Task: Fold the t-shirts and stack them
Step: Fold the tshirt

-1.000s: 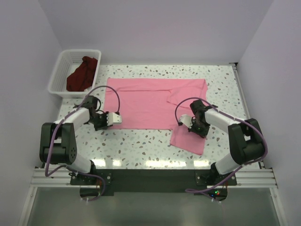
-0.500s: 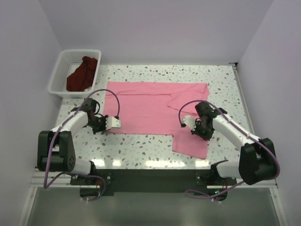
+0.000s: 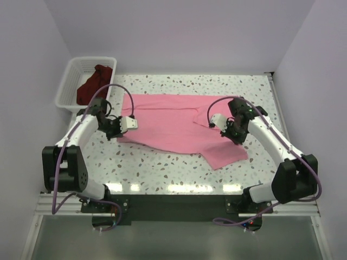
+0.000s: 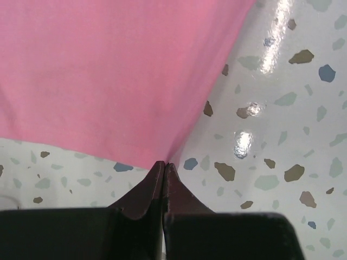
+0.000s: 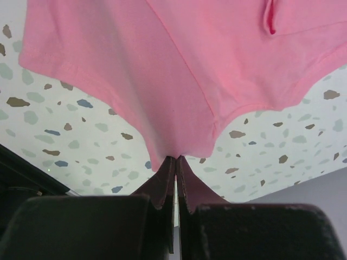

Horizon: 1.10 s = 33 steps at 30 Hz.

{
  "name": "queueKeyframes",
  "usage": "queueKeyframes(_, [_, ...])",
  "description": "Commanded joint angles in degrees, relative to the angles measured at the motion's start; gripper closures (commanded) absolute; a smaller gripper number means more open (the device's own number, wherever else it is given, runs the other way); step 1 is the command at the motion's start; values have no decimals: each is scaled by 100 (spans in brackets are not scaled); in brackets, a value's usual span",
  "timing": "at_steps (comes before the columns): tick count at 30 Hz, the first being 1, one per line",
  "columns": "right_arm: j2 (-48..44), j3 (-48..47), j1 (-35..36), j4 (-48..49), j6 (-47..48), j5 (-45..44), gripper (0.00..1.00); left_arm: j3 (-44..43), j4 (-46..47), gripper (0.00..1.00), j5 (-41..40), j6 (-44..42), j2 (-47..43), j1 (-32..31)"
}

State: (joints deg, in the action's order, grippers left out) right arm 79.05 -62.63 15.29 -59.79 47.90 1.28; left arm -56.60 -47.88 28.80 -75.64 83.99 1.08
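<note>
The light pink t-shirt lies across the middle of the table, its near edge lifted at both ends. My left gripper is shut on its near left corner, seen pinched at the fingertips in the left wrist view, with pink cloth hanging beyond. My right gripper is shut on the shirt's right part; in the right wrist view the cloth hangs from the closed tips above the table. The dark maroon t-shirt is bunched in the basket.
The white lattice basket stands at the far left corner of the speckled table. A raised rail runs along the table's right edge. Purple walls close in the back and sides.
Both grippers have lifted and moved away from the near edge, carrying the pink shirt's near edge with them. The lower right flap has risen off the table and swung right.
</note>
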Motion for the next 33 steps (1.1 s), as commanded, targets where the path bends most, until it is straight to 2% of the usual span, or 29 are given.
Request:
queueKeyframes(1, [295, -539, -122, -252, 263, 65, 100, -562, -99, 100, 354, 469, 363, 85])
queueKeyframes(11, [1604, -2110, -579, -428, 721, 127, 100, -1871, -108, 100, 451, 910, 1445, 226])
queueKeyframes(23, [3203, -3738, -624, -639, 958, 4, 100, -2311, 331, 100, 328, 1156, 2122, 270])
queueKeyframes(33, [3653, -4319, -790, -779, 1020, 30, 100, -2522, 367, 100, 302, 1104, 2386, 287])
